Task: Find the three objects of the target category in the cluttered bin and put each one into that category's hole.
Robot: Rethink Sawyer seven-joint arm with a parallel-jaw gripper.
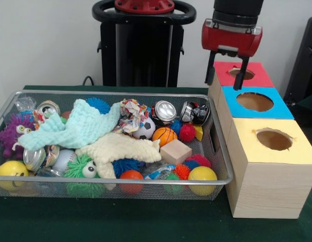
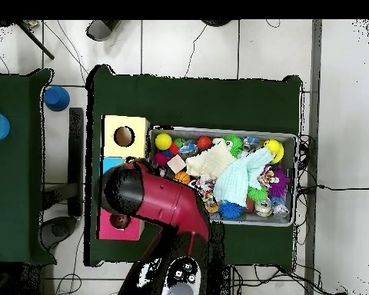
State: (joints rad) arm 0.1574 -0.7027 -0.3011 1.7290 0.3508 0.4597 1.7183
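1. Keep the red and black gripper [image 1: 227, 75] over the blue-topped box's bin-side edge before you turn back to the wire mesh bin [image 1: 222, 156].
2. Its black fingers [image 1: 210, 70] stand apart, hold nothing and hang near that edge; the clutter to search lies in the bin.

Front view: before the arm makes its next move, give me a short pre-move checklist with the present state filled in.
1. Tool empty, nothing between its fingers: ok.
2. Tool open: ok.
3. Tool clear of the wire bin, hanging by the blue box's bin-side edge: ok.
4. Holes in the blue box and yellow box unblocked: ok.
5. Red box's hole unblocked: cannot tell, tool partly covers it.
6. Target category known from the pictures: cannot tell.
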